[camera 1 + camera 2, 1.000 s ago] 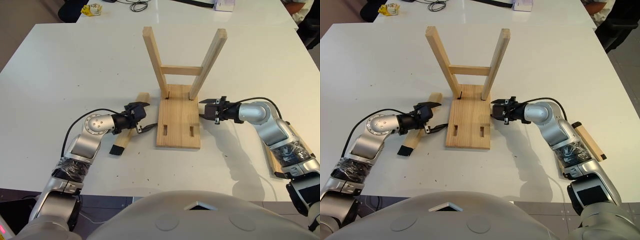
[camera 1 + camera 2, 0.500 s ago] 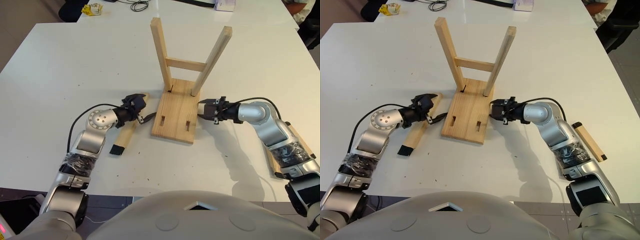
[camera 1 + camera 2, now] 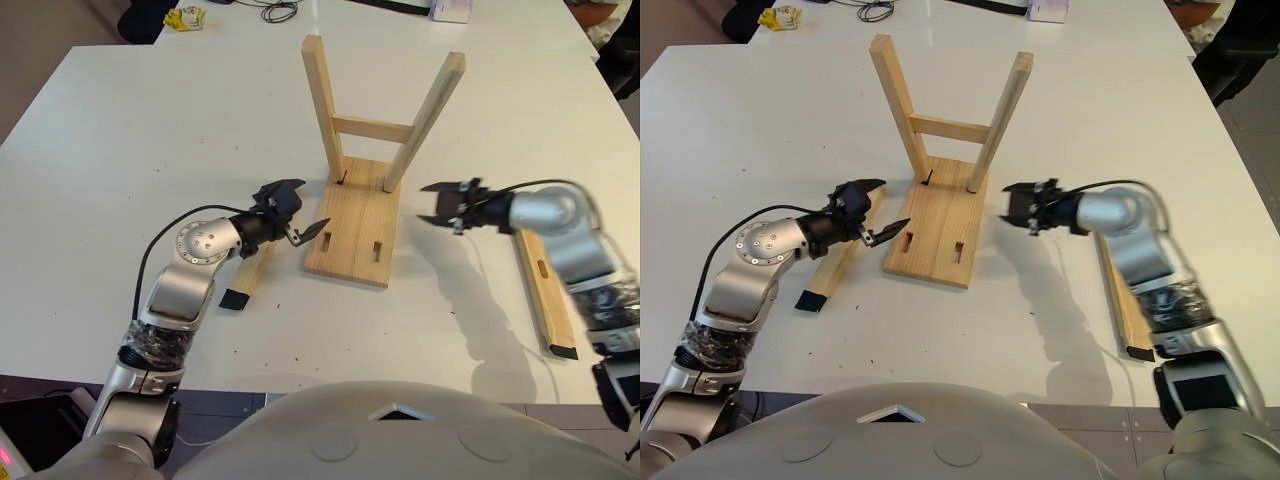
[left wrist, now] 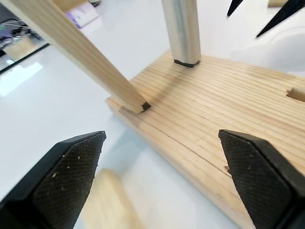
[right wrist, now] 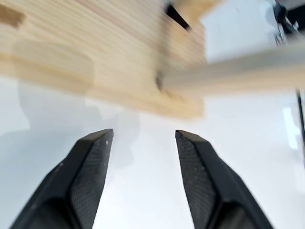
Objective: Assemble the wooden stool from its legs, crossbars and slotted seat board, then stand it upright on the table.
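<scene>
**Q:** How far along is the assembly?

**A:** About half, by judgement. The seat board (image 3: 352,262) lies flat at mid-surface. A leg pair (image 3: 323,105) stands in its far slots, splayed outward and tied by 1 crossbar (image 3: 372,128). The 2 near slots (image 3: 325,238) are open.

**Q:** What is left?

**A:** 2 more legs lie flat on the surface. The left loose leg (image 3: 252,278) is just left of the board, partly under the left arm. The right loose leg (image 3: 543,290) is well to the right. They probably go into the near slots, after which the stool must be turned over onto its feet (neither step is started).

**Q:** And the grippers?

**A:** The left gripper (image 3: 303,207) is at the board's left edge, fingers (image 4: 66,183) spread and holding nothing. Whether it touches the board cannot be told. The right gripper (image 3: 432,203) sits right of the board, apart from it, fingers (image 5: 88,176) likewise spread and empty.

**Q:** The setting?

**A:** A white surface (image 3: 130,130). Beyond its far edge, a second surface (image 3: 230,25) carries cables (image 3: 275,10), a yellow object (image 3: 186,18) and a white box (image 3: 448,10).
</scene>
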